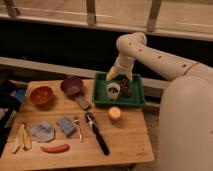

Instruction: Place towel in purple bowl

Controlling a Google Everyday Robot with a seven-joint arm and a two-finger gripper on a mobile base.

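1. hand (119,78): hangs over the back part of the green tray (101,101), arm coming down from the upper right. It is open and holds nothing.
2. Directly under the hand, in the tray: white cup (113,91), with a dark clump (125,88) touching its right side.
3. Toward the camera from the hand, just past the tray's front rim: orange fruit (115,113) on the wooden counter (125,142).
4. Left of the hand, just beside the tray: purple bowl (72,85). A grey flat tool (82,103) lies at its front.
5. Further left: orange bowl (41,95).
6. Front-left of the hand: black-handled utensil (96,133), fork (77,128), blue sponge (65,125).
7. towel (43,131): crumpled, grey-blue, lying on the counter just left of the sponge. It is well apart from the hand and from the purple bowl.
8. Farthest out, at the front-left: banana (21,138), red sausage-shaped item (55,148).
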